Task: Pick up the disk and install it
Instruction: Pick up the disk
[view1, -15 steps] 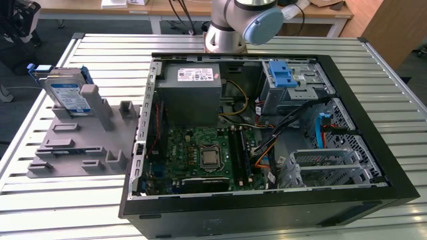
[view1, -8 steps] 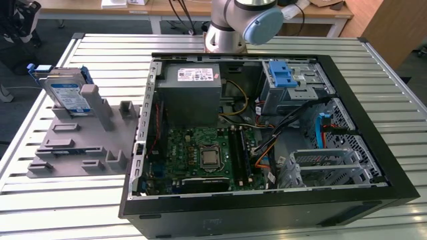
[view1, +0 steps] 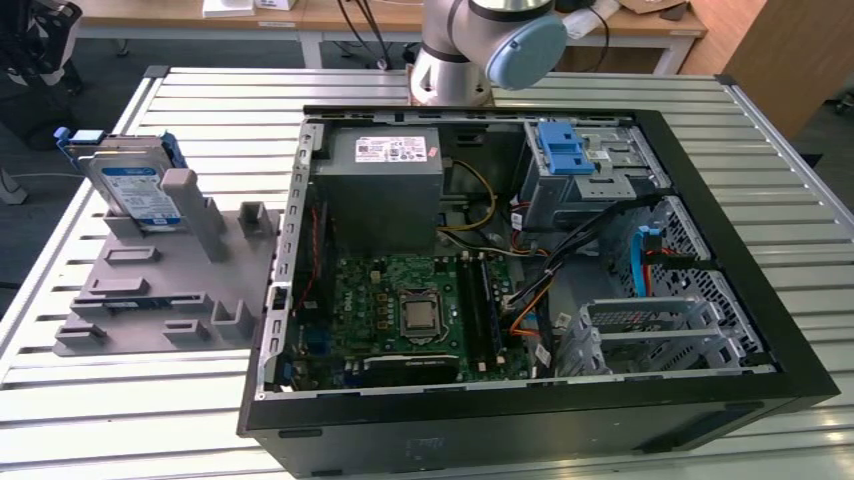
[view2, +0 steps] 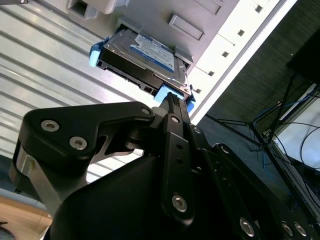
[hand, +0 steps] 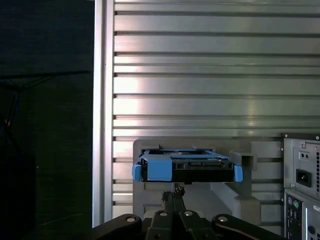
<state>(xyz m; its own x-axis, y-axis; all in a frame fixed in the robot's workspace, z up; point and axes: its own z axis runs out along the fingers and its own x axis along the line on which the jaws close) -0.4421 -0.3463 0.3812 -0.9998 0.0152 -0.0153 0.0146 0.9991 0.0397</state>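
Observation:
The disk (view1: 134, 190) is a silver-grey drive with a blue-and-white label and a blue bracket. It stands upright in a slot at the far end of the grey fixture plate (view1: 160, 290), at the exterior view's left. The first wrist view looks at it edge-on, the second at a slant: the disk (view2: 145, 55) (hand: 187, 167) lies just beyond my gripper (view2: 172, 97) (hand: 173, 192). The black fingers meet at their tips with nothing between them. They stand apart from the disk, lined up with its blue bracket edge.
An open computer case (view1: 534, 250) lies on the slatted metal table (view1: 667, 90), with a grey power-supply box (view1: 387, 175), a motherboard (view1: 414, 310) and a blue-latched drive bay (view1: 567, 150) inside. The arm's base (view1: 461, 60) stands behind the case. The table edge (hand: 102, 125) runs beside the fixture.

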